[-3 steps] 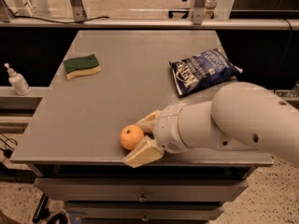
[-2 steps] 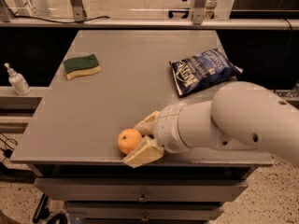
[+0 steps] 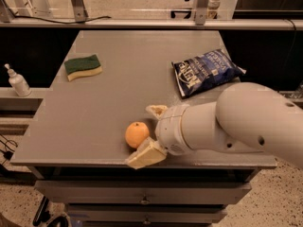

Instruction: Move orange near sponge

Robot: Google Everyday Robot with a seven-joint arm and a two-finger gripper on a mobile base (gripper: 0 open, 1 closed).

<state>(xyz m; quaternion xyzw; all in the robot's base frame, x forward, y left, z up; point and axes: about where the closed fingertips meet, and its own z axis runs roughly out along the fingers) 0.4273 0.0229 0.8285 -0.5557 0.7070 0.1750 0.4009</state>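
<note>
Orange [image 3: 137,134] rests on the bench [image 3: 118,93], down by the front edge. The sponge [image 3: 83,66] lies well apart from the orange, far off to its upper left as the camera sees it, with bare bench top between the two. So the move itself is not yet done; judged from how things lie, none of the carrying has been accomplished.

What looks prepared is the grasp. The claw [image 3: 143,135] is right at the orange, reaching in from the orange's right. Its fingers [image 3: 147,154] are spread wide, one above the fruit and one below it, so the orange sits in the gap between them. The lower finger seems to touch or nearly touch the orange; the upper one stands clear of it. The claw holds nothing. Behind it the thick white arm [image 3: 227,122] runs away from the orange to the right.

Farther out, up and to the orange's right, lies a blue chip bag [image 3: 206,71]. It is off the line toward the sponge and no obstacle, I would judge. A small pump bottle [image 3: 18,82] stands well to the orange's left, beyond the bench's side edge.

Left to do, by my reckoning: close on the orange, lift it, carry it across toward the sponge, and set it down just beside the sponge without bumping it.
</note>
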